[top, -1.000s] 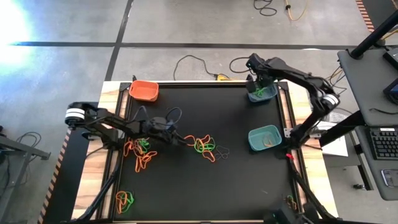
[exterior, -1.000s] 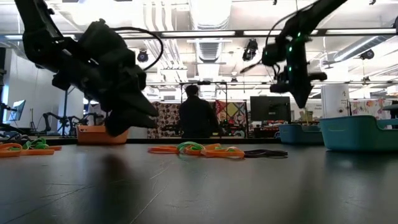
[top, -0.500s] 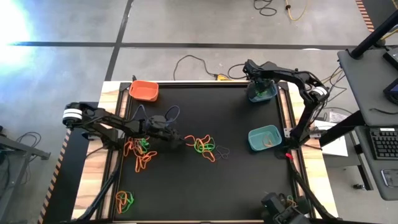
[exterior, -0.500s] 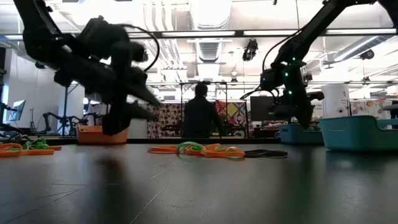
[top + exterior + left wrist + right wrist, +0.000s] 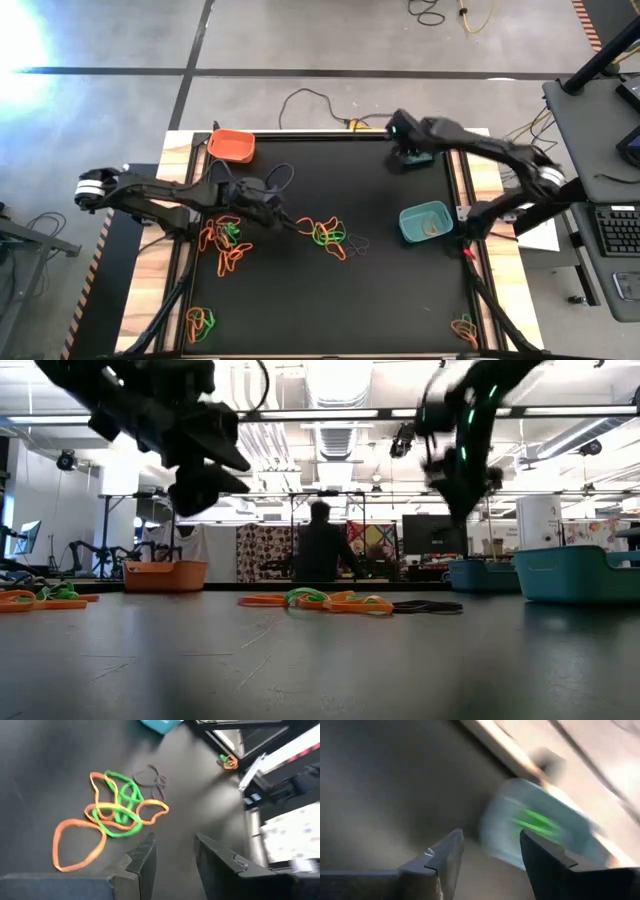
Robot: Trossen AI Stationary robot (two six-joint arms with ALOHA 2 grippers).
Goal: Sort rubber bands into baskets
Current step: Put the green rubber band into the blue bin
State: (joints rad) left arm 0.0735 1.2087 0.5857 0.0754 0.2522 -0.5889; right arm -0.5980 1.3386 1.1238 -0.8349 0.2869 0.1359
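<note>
Left wrist view: bands ahead, nothing gripped

Left gripper (image 5: 172, 851) is parted and empty, hovering just short of the tangled orange and green bands (image 5: 112, 812); these look light, limp, snag-prone; pinch one free loop; right gripper (image 5: 487, 852) is parted, empty, above the blue basket (image 5: 540, 827); only its wrist view shows green bands inside.

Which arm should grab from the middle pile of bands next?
Left. The left gripper hangs open beside the middle pile, and its wrist view looks right at it. The right gripper is open too, but far off by the blue basket.
</note>
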